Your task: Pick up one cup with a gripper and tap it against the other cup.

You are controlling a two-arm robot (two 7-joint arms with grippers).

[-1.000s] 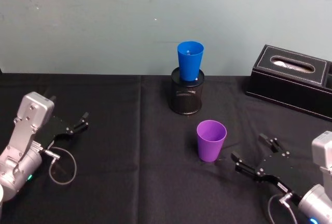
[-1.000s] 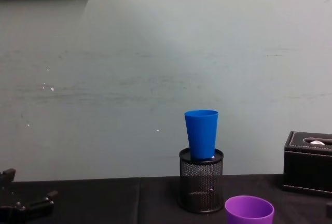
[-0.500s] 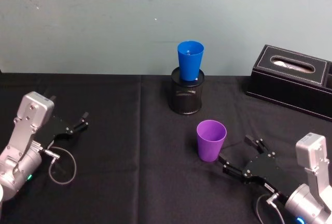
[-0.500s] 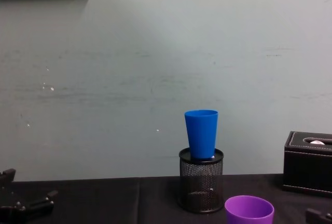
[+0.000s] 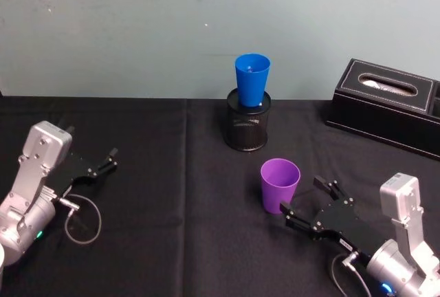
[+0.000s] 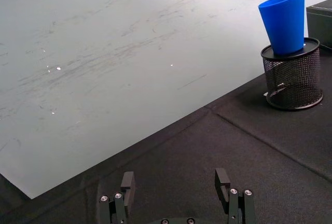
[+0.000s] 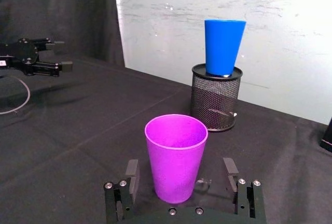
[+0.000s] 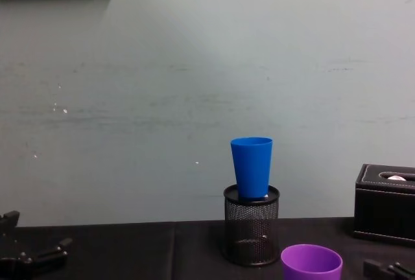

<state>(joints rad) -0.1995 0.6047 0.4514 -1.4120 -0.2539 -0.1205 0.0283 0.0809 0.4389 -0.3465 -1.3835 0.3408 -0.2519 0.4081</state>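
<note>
We see the purple cup (image 5: 280, 185) standing upright, mouth up, on the black tablecloth (image 5: 158, 207), a little right of the table's middle and nearer to us than the blue cup (image 5: 251, 80). The blue cup sits upright on top of a black mesh pen holder (image 5: 247, 130) near the table's far edge, well apart from the purple one. Our right gripper (image 5: 302, 196) has almost reached the purple cup. Its arm comes in low from the head view's lower right corner, the silver wrist angled down and the black gripper lying almost level just above the cloth, pointing forward and to the left. In the right wrist view its fingers (image 7: 132, 175) are spread wide, one on each side of the cup's lower body, with a gap showing on each side, so nothing is gripped. Our left gripper (image 5: 108, 161) is parked far to the left near the cloth, pointing toward the table's middle, its silver wrist tilted up behind it and a grey cable (image 5: 82, 218) looped beside it; the left wrist view shows its fingers wide apart and holding nothing. A black tissue box (image 5: 388, 106) sits at the far right.
</note>
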